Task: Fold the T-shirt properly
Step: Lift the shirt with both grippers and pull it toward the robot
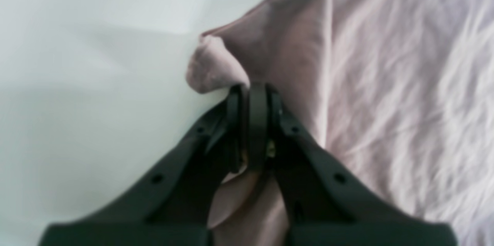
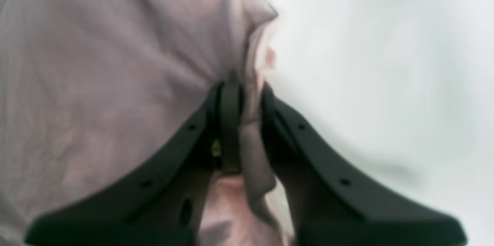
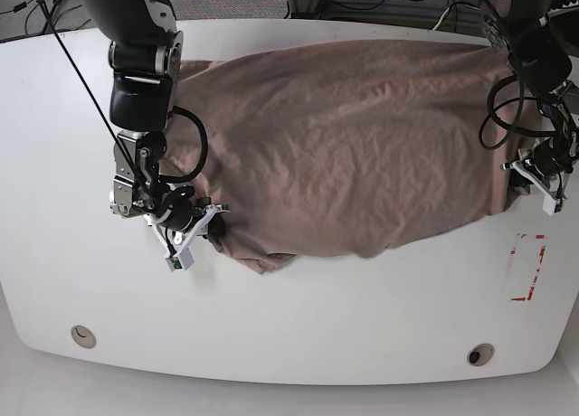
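The mauve-tan T-shirt (image 3: 344, 145) lies spread and wrinkled across the white table. In the base view my left gripper (image 3: 520, 174) sits at the shirt's right edge. The left wrist view shows the left gripper (image 1: 252, 91) shut on a pinched fold of the T-shirt (image 1: 386, 83), with cloth bunched between the black fingers (image 1: 257, 122). My right gripper (image 3: 215, 219) is at the shirt's lower left edge. In the right wrist view the right gripper (image 2: 243, 91) is shut on a gathered edge of the T-shirt (image 2: 96, 64), cloth running down between its jaws.
The white table (image 3: 298, 326) has two round holes (image 3: 83, 335) near its front edge. A red-marked outline (image 3: 527, 267) lies on the table at the right. Cables trail behind the far edge.
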Robot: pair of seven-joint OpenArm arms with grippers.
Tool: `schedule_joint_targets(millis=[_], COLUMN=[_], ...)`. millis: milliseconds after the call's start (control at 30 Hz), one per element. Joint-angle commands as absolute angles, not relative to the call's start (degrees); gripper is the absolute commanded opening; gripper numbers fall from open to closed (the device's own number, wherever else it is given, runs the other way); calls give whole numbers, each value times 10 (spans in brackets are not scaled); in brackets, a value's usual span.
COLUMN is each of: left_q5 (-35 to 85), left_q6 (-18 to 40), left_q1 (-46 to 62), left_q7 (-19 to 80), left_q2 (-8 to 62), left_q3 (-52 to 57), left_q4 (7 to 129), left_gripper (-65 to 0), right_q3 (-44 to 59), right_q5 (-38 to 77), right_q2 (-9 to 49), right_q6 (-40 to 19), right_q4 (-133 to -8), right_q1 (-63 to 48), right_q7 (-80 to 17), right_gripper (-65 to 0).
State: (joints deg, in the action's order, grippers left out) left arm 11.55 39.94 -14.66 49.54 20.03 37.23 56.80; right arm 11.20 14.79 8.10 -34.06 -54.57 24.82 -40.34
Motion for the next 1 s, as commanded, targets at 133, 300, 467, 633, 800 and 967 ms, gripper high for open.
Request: schedule_joint_targets(millis=[133, 300, 467, 633, 800, 967], left_q5=[98, 96, 96, 95, 96, 96], left_q6=[400, 400, 400, 400, 400, 400], left_q1=[-134, -119, -97, -123, -179, -245], left_q7=[560, 600, 604, 640, 686, 708], left_q2=[181, 155, 137, 116, 114, 114], left_q3=[358, 288, 255, 233, 230, 230], left_q4=[681, 822, 948, 1023, 1054, 1057], left_gripper=[-650, -650, -650, -650, -650, -650], right_q3=[115, 116, 141, 162, 161, 160], right_q5=[153, 158, 158, 158, 158, 158], right_q2=[90, 111, 132, 159, 185, 202], right_q6=[-341, -339, -342, -342, -342, -343], right_q4=[-652, -707, -733, -737, -735, -736], right_q1=[247, 240, 240, 248, 268, 292], right_q7=[-436, -461, -478, -483, -483, -483], right_gripper=[-583, -583, -583, -583, -583, -583])
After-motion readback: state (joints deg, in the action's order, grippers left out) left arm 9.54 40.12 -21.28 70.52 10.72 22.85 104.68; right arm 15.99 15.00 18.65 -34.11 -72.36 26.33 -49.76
